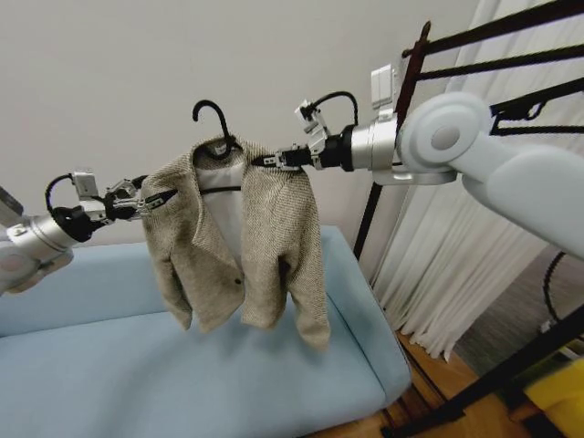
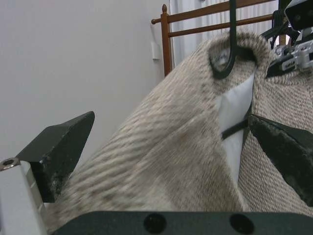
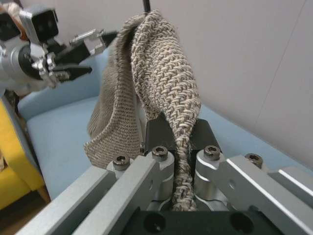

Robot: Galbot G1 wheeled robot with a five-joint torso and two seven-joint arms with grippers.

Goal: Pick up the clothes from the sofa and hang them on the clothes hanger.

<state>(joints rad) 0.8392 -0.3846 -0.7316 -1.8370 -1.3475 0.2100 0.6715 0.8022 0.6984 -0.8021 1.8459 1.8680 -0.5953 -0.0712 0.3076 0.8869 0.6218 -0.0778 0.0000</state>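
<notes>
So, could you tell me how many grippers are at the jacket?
2. The left gripper is open around one shoulder of the jacket; the right gripper is shut on the other shoulder.

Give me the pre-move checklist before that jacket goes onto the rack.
1. Right tool clamped on the knit jacket: ok.
2. Left tool gripping the other shoulder: not ok; jaws stand apart with fabric between.
3. Jacket seated on the black hanger: ok.
4. Jacket lifted off the sofa: ok.
5. Hook on the clothes rack: not ok, not yet hung.
</notes>
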